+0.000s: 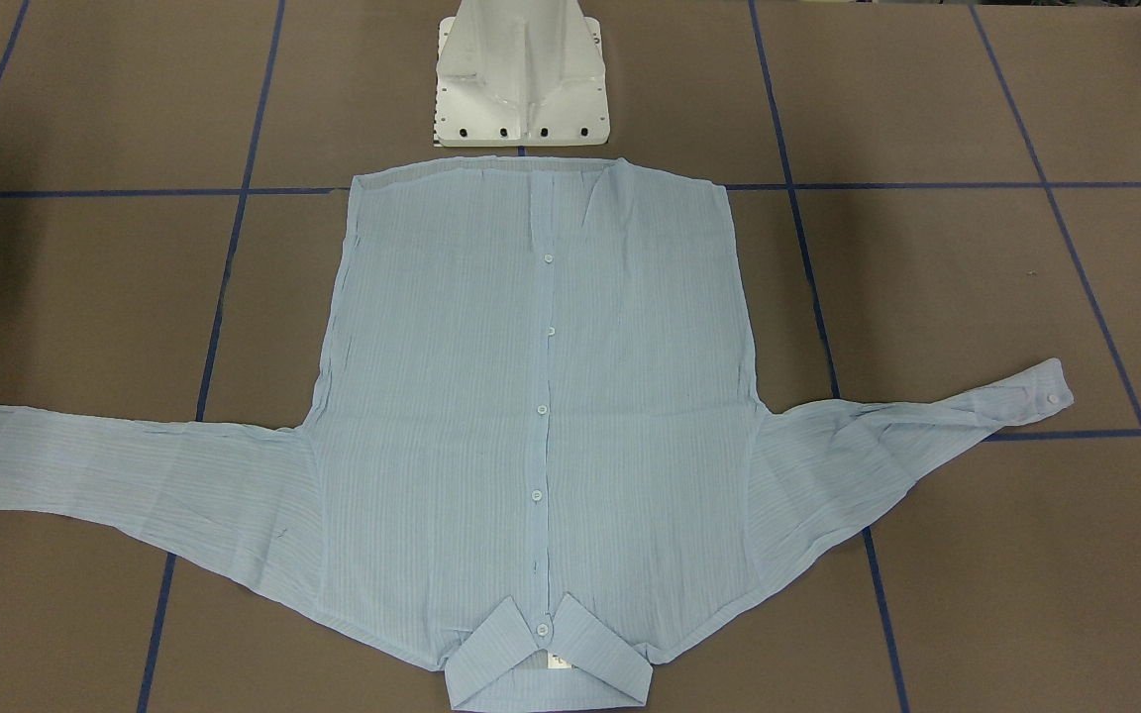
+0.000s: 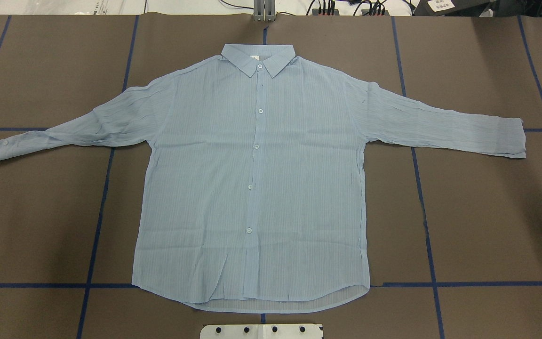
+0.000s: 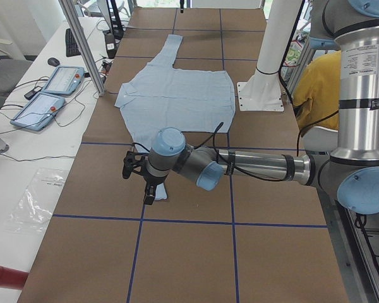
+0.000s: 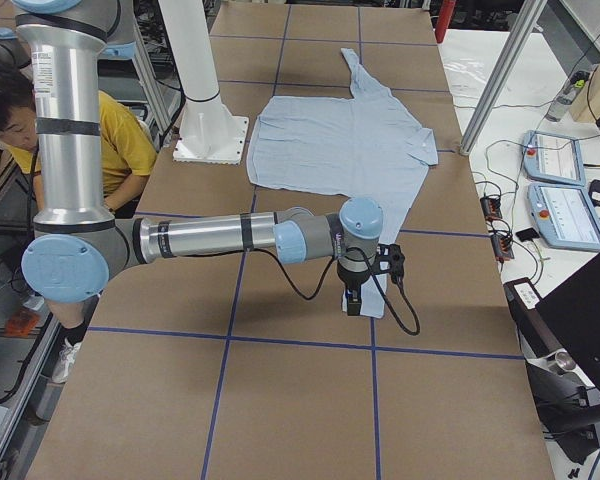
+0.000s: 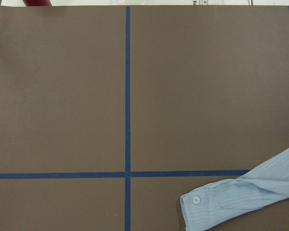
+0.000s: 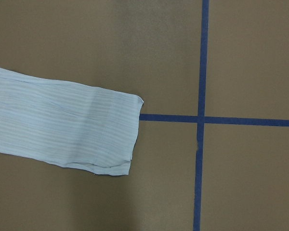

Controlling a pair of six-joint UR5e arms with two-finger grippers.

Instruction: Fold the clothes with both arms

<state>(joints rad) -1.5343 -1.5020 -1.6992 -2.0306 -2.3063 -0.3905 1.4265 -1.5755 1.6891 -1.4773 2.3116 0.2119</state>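
Note:
The light-blue striped shirt lies flat and buttoned on the brown table, front up. Its collar is at the far edge and both sleeves are spread out. It also shows in the front-facing view. My left gripper hangs over the left cuff. My right gripper hangs over the right cuff. Both grippers show only in the side views, and both are wide open. No fingers show in either wrist view.
The white pedestal base stands just behind the shirt's hem. Blue tape lines grid the table. A person in yellow sits behind the robot. Tablets lie on a side table beyond an aluminium post.

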